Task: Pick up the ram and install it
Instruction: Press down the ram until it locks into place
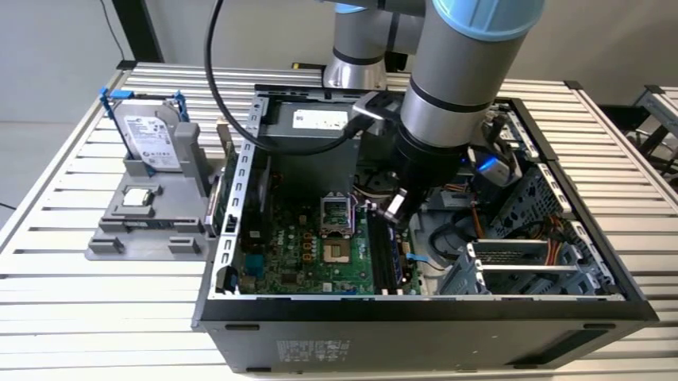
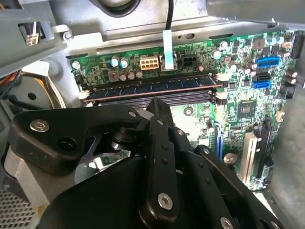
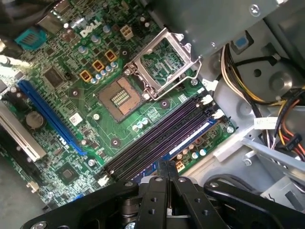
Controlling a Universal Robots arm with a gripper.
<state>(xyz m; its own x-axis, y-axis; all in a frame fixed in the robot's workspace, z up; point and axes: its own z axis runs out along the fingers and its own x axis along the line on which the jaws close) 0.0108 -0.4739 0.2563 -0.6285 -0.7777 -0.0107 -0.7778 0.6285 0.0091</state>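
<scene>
The black two-fingered tool [image 3: 167, 168] of the arm is seen with its fingers pressed together and nothing pinched between them, poised just above the memory slots of an opened desktop computer. Directly beneath its tip, the ram [image 2: 147, 87], a long, thin, dark circuit-board strip with a row of black chips, is shown standing on edge in the outermost slot, beside the empty dark slots. The step in hand is judged to be the seating of the strip: it would be done well if the push were kept straight down along the strip's top edge, so that the board is not tilted and the white end latches [image 2: 220, 76] can be closed evenly. Whether the strip is fully home cannot be told. Beyond the slots, the green motherboard [image 3: 76, 67] and its open square metal processor socket [image 3: 120, 97] are visible. Farther off, in the exterior view, the black computer case [image 1: 424, 311] is seen on the slatted white tabletop [image 1: 63, 286], with a silver boxy hard drive [image 1: 148, 139] propped in a grey holder [image 1: 159, 214] at the exterior view's left.
</scene>
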